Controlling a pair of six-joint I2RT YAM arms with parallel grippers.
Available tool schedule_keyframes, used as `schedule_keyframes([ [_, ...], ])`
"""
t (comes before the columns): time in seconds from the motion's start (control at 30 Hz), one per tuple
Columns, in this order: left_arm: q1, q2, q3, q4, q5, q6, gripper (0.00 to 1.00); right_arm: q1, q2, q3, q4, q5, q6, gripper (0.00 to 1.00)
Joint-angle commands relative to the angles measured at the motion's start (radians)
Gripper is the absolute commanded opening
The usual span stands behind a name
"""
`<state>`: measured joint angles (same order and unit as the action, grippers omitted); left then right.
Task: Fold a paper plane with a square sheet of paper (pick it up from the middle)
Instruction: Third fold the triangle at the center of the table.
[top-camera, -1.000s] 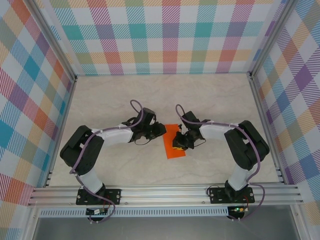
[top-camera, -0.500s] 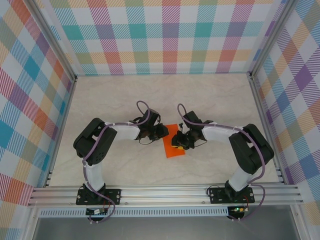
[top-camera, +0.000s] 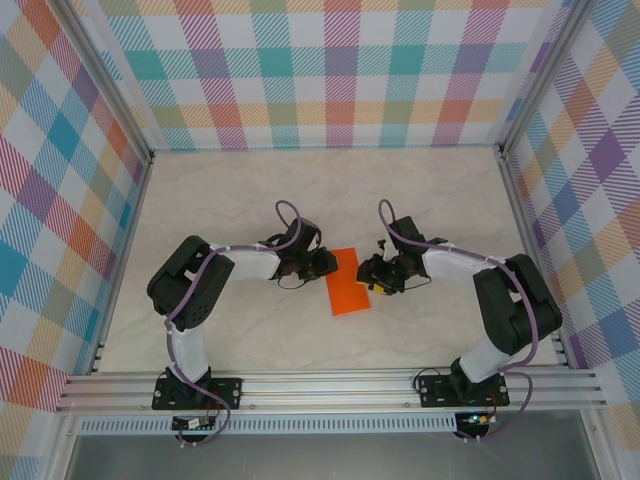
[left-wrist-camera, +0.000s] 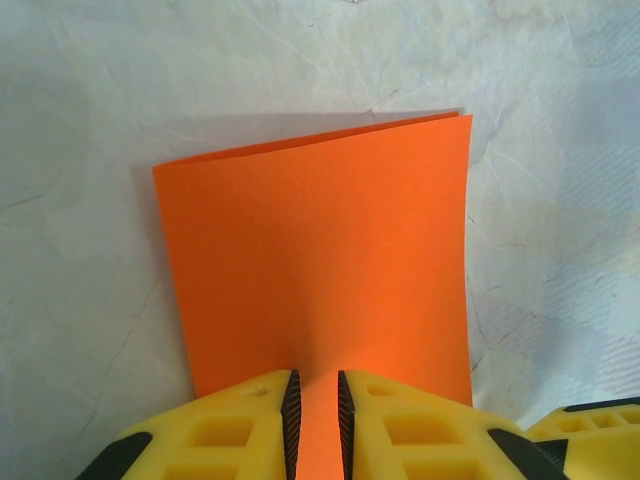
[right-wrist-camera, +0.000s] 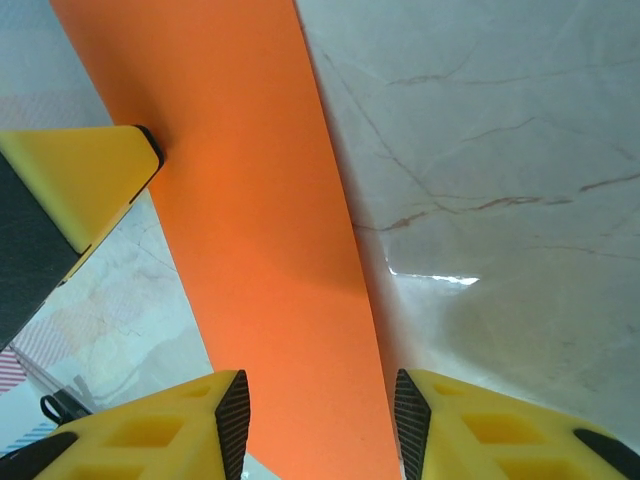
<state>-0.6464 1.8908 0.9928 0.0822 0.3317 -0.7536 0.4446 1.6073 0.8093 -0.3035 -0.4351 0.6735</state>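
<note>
The square sheet of paper (top-camera: 350, 283) is bright orange and folded in half into a narrow rectangle on the table. No dart shape shows. My left gripper (top-camera: 326, 265) sits at its left edge. In the left wrist view the paper (left-wrist-camera: 320, 230) runs into the narrow gap of that gripper (left-wrist-camera: 313, 378), which is slightly open, and the far edge is lifted, casting a shadow. My right gripper (top-camera: 372, 277) stands just right of the sheet. It is open (right-wrist-camera: 320, 382), with the paper (right-wrist-camera: 250, 200) lying untouched below its jaws. The left finger (right-wrist-camera: 80, 180) shows at the sheet's other side.
The pale marbled table (top-camera: 330, 190) has room behind and in front of the paper. Checked walls close off three sides. An aluminium rail (top-camera: 330, 385) with both arm bases runs along the near edge.
My right gripper has opened, let go of the paper and drawn back to the right. The left arm pushed in towards the sheet's left edge and has held there since.
</note>
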Motion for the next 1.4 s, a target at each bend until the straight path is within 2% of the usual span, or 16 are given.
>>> schedule_keyframes([
  [0.0,-0.006,0.02,0.006,-0.038,0.018,0.032,0.21,-0.007,0.029,0.002,0.017,-0.053,-0.015,0.45],
  [0.2,-0.006,0.016,0.005,-0.041,0.015,0.033,0.21,-0.008,0.044,0.006,0.01,-0.045,-0.013,0.46],
  [0.47,-0.006,0.019,-0.002,-0.021,0.026,0.029,0.21,-0.008,0.068,-0.001,0.068,-0.138,-0.009,0.43],
  [0.7,-0.005,0.025,0.003,-0.031,0.038,0.054,0.22,-0.017,0.096,0.037,0.057,-0.143,-0.033,0.43],
  [0.87,-0.006,0.018,0.006,-0.044,0.049,0.079,0.24,-0.032,0.158,0.087,0.045,-0.156,-0.068,0.39],
  [1.0,-0.006,0.001,0.014,-0.058,0.053,0.096,0.27,-0.032,0.186,0.111,0.019,-0.151,-0.086,0.27],
  [1.07,-0.006,-0.018,0.022,-0.084,0.043,0.113,0.3,-0.032,0.182,0.104,0.027,-0.158,-0.08,0.22],
  [1.17,-0.006,-0.07,0.02,-0.106,0.024,0.127,0.41,-0.032,0.166,0.082,0.046,-0.153,-0.05,0.16],
  [1.37,-0.041,-0.236,-0.036,-0.159,-0.056,0.198,0.61,-0.032,0.135,0.022,0.131,-0.174,0.054,0.11],
])
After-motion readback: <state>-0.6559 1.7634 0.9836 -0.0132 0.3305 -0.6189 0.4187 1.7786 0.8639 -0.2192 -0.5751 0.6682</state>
